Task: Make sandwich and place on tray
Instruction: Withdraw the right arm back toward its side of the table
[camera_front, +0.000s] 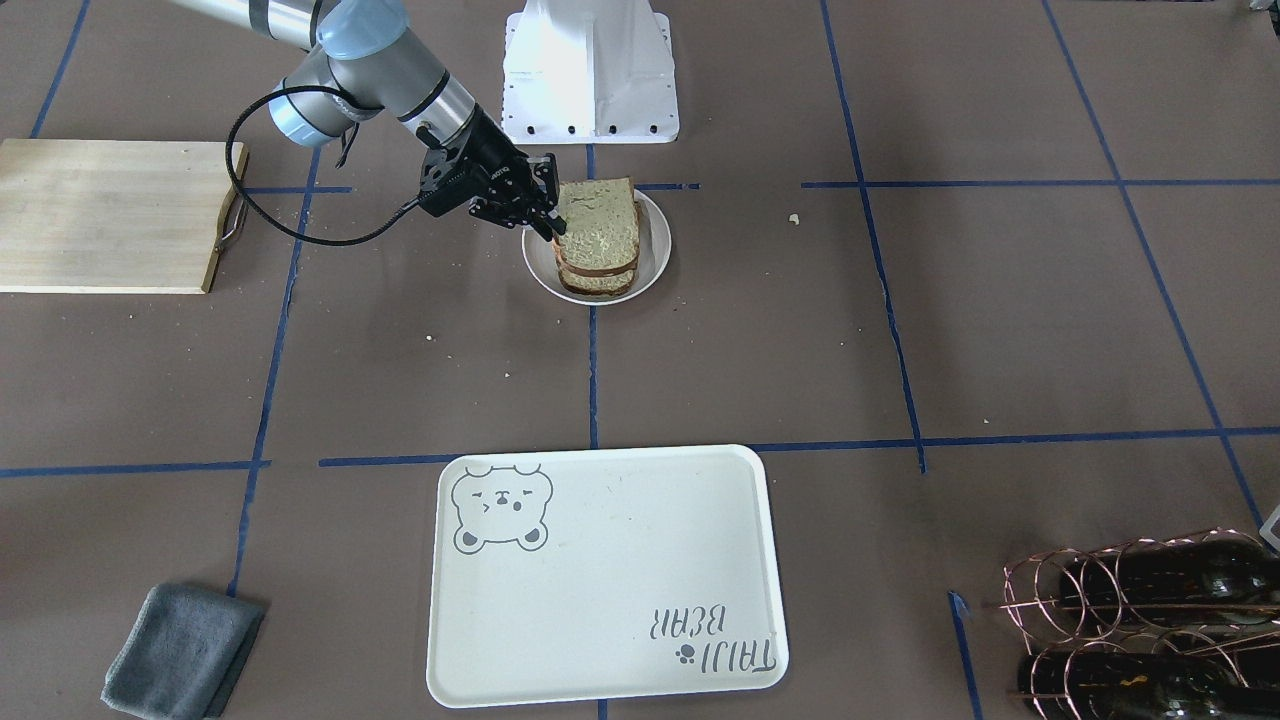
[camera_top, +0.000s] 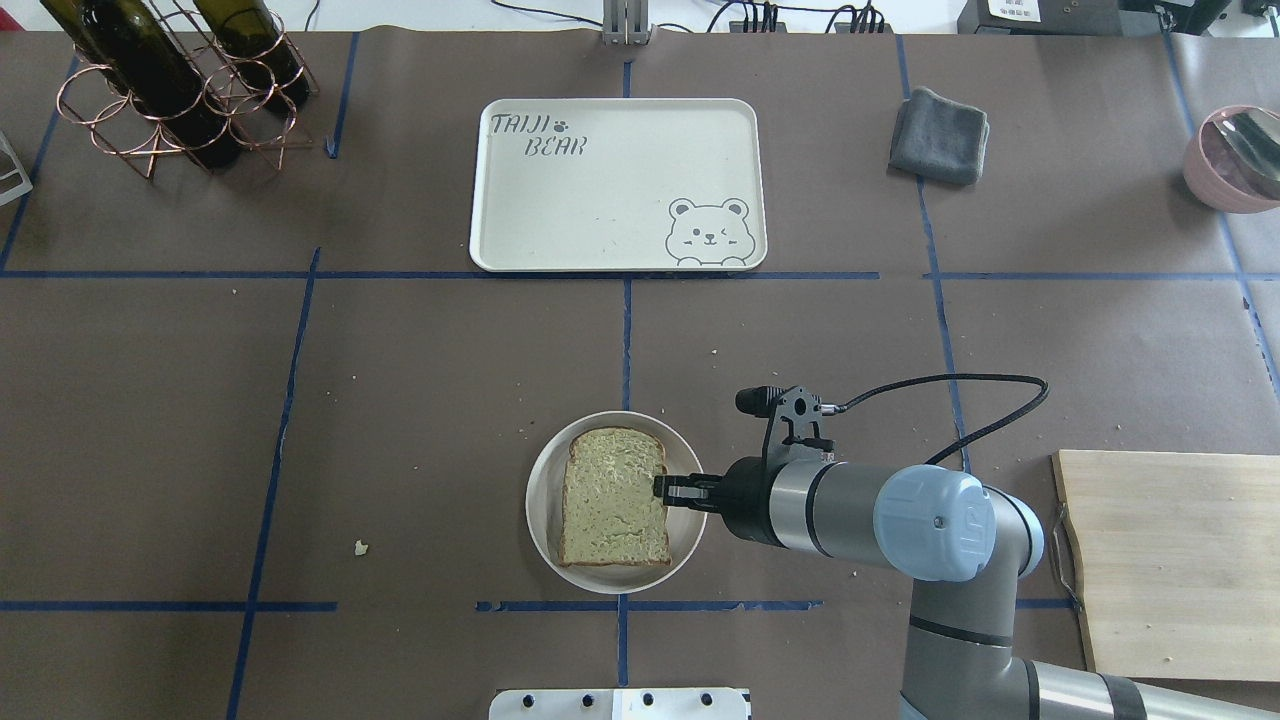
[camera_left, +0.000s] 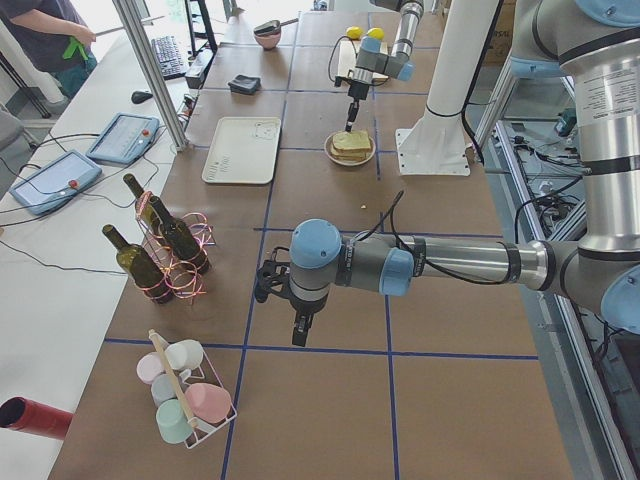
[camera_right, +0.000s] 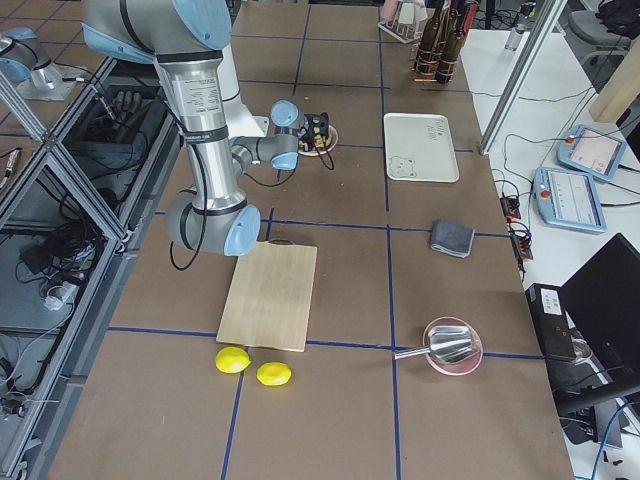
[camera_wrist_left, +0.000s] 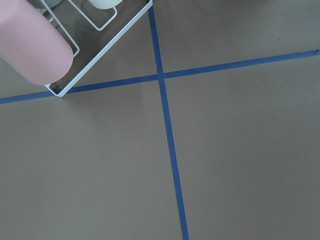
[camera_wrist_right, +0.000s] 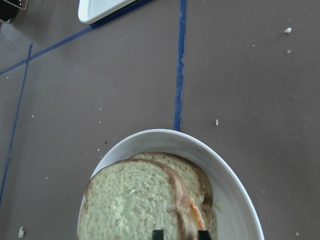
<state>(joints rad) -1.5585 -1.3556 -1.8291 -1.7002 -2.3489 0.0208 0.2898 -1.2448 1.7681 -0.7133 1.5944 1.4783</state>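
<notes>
Sandwich: it lies on a small round white plate close to the middle of the table's robot-side edge. It is two slices of greenish-tan bread stacked a little askew, with a sliver of orange egg showing between them. The right gripper reaches in from the robot's right and meets the sandwich at the edge facing that arm. In the right wrist view its fingertips stand a narrow way apart. One is over the face of the top slice and the other by the egg's edge, with the crust between them. Whether they are pinching the bread or only straddling it, I cannot tell.

The tray sits well apart from the plate, toward the middle of the far, operators' edge. It is off-white, with a bear face at one corner and "TAIJI BEAR" at the opposite one. A folded grey cloth lies beside it toward the robot's right, and a pink bowl further that way. A copper wire rack of wine bottles stands on the tray's other side. A wooden cutting board lies by the robot-side edge on the robot's right, with two lemons beyond it.

The left gripper hangs above bare table toward the end on the robot's left, near a white rack of pastel cups. I cannot tell how its jaws stand.
</notes>
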